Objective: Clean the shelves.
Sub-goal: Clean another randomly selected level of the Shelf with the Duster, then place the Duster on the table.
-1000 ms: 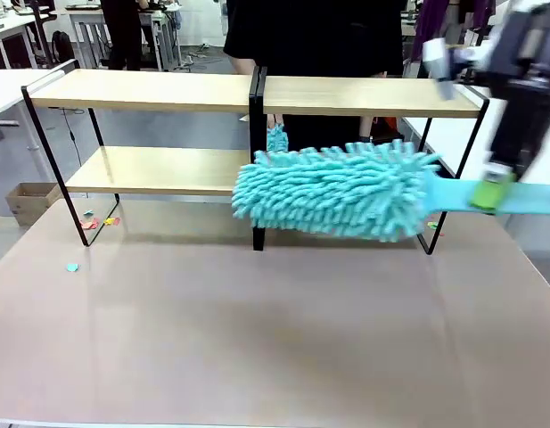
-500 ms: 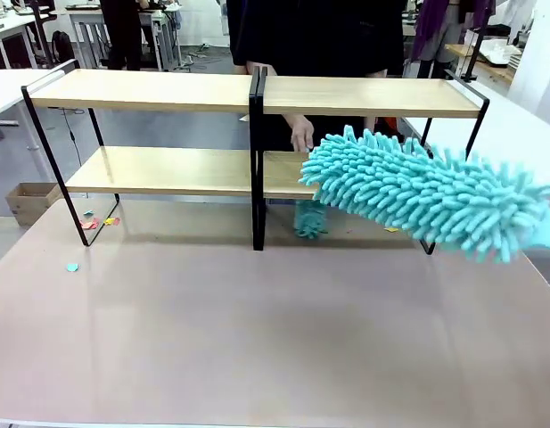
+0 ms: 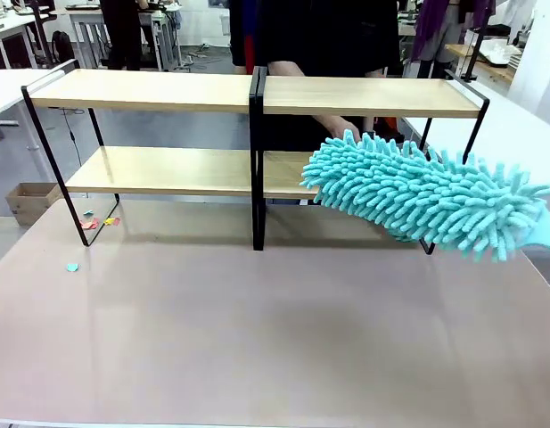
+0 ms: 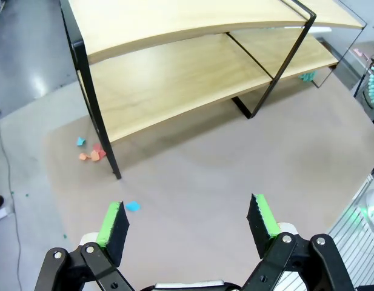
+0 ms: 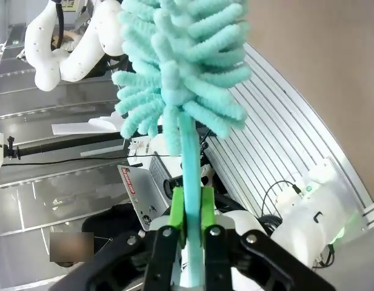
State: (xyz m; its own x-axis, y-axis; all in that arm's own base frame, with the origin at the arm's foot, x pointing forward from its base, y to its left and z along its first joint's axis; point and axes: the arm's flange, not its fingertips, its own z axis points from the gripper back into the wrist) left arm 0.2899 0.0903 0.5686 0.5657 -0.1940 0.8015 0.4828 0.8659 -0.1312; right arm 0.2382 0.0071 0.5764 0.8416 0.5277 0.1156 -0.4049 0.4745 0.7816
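1. Centrally, the shelves stand across the far half of the brown table: two tiers of light wooden boards in a thin black frame, two sections joined at a black middle post.
2. Duster, fluffy and teal, hangs in front of the right section of the shelves, about level with the lower board, tilted down toward the right end of the shelves; whether it touches the board cannot be told.
3. Right gripper, in its wrist view: green pads clamped together on the duster's flat teal handle, with the fluffy head rising above the fingers.
4. Left gripper, in its wrist view: jaws wide apart, nothing between them, hovering over the table in front of the left end of the shelves.
5. Paper scraps, orange, red and blue, lie on the table at the left foot of the shelves; one blue scrap lies a little nearer the gripper.
6. Person's hand shows behind the right section of the shelves, between the two boards, just above the duster.
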